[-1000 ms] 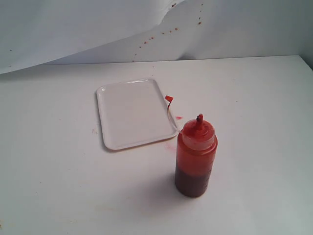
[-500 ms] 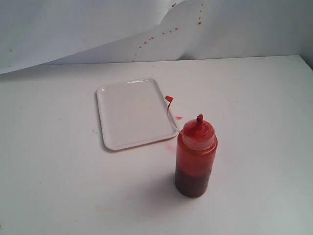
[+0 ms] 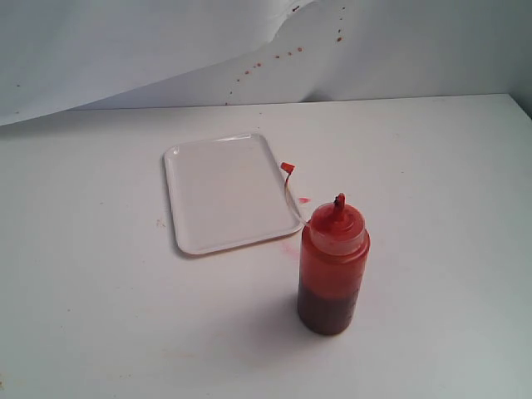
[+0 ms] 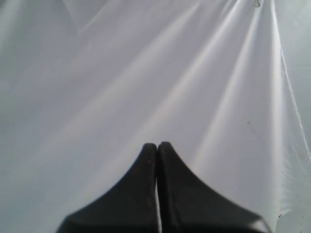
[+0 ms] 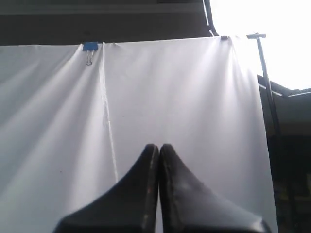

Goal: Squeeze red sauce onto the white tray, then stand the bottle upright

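The bottle [image 3: 332, 266] stands upright on the white table, just right of and nearer than the white tray [image 3: 226, 191]. Dark red sauce [image 3: 326, 309] fills its lower part; its red nozzle tip [image 3: 339, 200] points up and the thin tethered cap [image 3: 288, 168] hangs out toward the tray's right edge. The tray shows no glossy red blobs. Neither arm appears in the exterior view. My left gripper [image 4: 157, 144] is shut and empty, facing a white sheet. My right gripper [image 5: 159, 146] is also shut and empty, facing a hanging white sheet.
A white backdrop sheet [image 3: 150, 41] hangs behind the table, spotted with small red specks [image 3: 274, 58]. Faint pinkish smears [image 3: 301, 200] mark the table beside the tray. A blue clip [image 5: 90, 47] holds the sheet in the right wrist view; a dark stand [image 5: 269, 102] is beside it.
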Robot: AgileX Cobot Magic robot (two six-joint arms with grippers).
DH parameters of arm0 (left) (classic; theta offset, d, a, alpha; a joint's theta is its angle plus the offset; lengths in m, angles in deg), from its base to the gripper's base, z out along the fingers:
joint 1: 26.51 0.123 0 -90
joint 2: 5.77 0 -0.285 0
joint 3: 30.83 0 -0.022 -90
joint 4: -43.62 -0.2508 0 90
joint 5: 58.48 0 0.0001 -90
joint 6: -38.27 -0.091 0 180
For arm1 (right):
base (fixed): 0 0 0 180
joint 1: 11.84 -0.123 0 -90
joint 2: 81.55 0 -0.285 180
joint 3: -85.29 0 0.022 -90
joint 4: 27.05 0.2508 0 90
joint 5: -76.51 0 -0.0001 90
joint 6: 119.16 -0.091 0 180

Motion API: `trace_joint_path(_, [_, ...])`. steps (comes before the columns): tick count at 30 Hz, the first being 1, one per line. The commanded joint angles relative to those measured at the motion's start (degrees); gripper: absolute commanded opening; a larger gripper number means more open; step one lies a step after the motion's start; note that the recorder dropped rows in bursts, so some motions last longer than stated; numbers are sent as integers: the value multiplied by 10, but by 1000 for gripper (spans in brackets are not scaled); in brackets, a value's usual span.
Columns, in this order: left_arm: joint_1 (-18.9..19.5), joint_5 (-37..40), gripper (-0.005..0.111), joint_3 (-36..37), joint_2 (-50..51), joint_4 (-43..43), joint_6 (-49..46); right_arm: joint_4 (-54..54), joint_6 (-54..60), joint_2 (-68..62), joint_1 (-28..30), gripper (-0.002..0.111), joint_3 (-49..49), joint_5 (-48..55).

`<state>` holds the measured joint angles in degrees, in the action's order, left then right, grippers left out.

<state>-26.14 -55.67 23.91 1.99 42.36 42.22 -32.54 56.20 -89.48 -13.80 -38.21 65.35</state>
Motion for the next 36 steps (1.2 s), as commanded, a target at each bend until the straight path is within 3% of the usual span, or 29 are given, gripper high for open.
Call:
trace_joint_path(1, [-4,9,0,-26,0,7,5,-5,1,-11,-3,0,-1,82])
trace_joint_path(5, [-4,35,0,-22,0,7,1,-3,-2,-92,-3,0,-1,112])
trace_joint_path(11, [-4,49,0,14,0,7,1,-3,-10,-249,-3,4,-1,-26])
trace_joint_path(15, [-4,48,0,35,0,7,1,-20,-83,-340,-25,38,4,-38])
trace_joint_path(22, [-4,51,0,64,0,7,1,-60,-120,-471,-123,41,77,-76])
trace_joint_path(36, [-4,75,0,65,0,7,1,-198,-126,-523,-135,81,186,-185])
